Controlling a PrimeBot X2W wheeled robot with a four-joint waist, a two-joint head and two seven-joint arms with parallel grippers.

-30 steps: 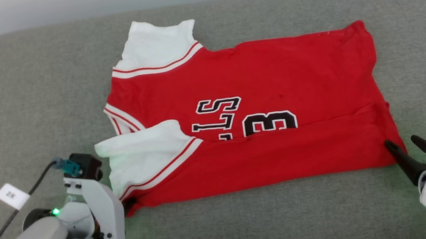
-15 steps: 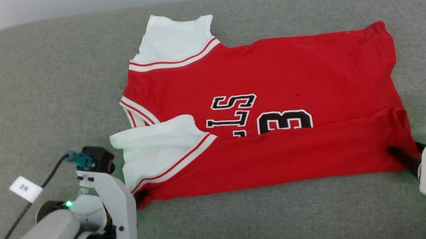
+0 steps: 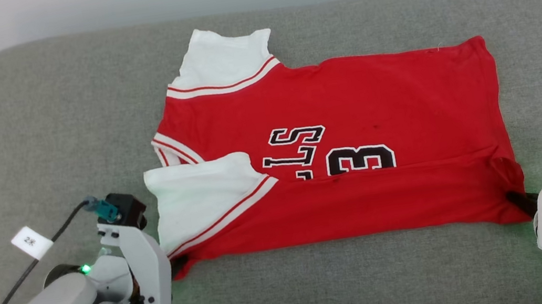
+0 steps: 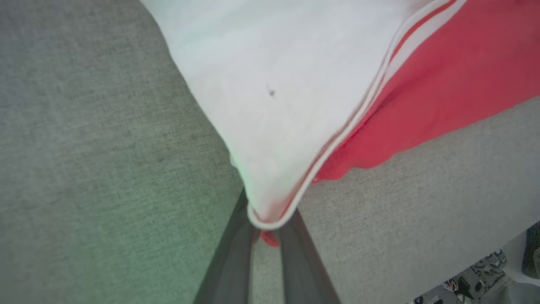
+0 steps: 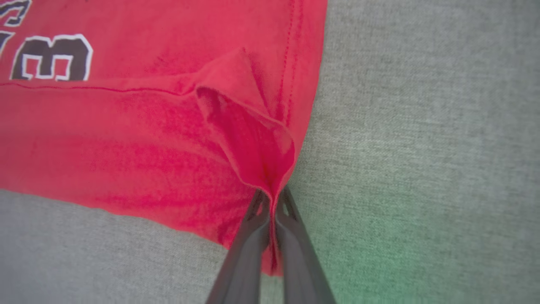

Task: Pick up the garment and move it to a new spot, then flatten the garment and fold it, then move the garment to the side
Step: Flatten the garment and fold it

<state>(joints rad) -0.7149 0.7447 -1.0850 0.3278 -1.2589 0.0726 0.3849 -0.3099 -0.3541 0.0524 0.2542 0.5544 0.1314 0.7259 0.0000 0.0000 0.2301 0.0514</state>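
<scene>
Firmly, my left gripper (image 4: 263,219) and right gripper (image 5: 272,200) each pinch a near corner of the garment (image 3: 348,98): red, white-sleeved, partly folded.

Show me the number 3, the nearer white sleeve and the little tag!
number 3 (image 3: 360,159): head view, digit's middle.
nearer white sleeve (image 3: 198,196): head view, plain white middle.
little tag (image 3: 32,242): head view, label's centre.

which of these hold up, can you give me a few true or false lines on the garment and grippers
1. The right gripper is shut on the garment's near right corner. True.
2. The left gripper is open, clear of the cloth. False: it is shut on the corner by the white sleeve.
3. The garment lies on a grey cushion. True.
4. The whole number shows. False: a folded-up near strip covers its bottom.
</scene>
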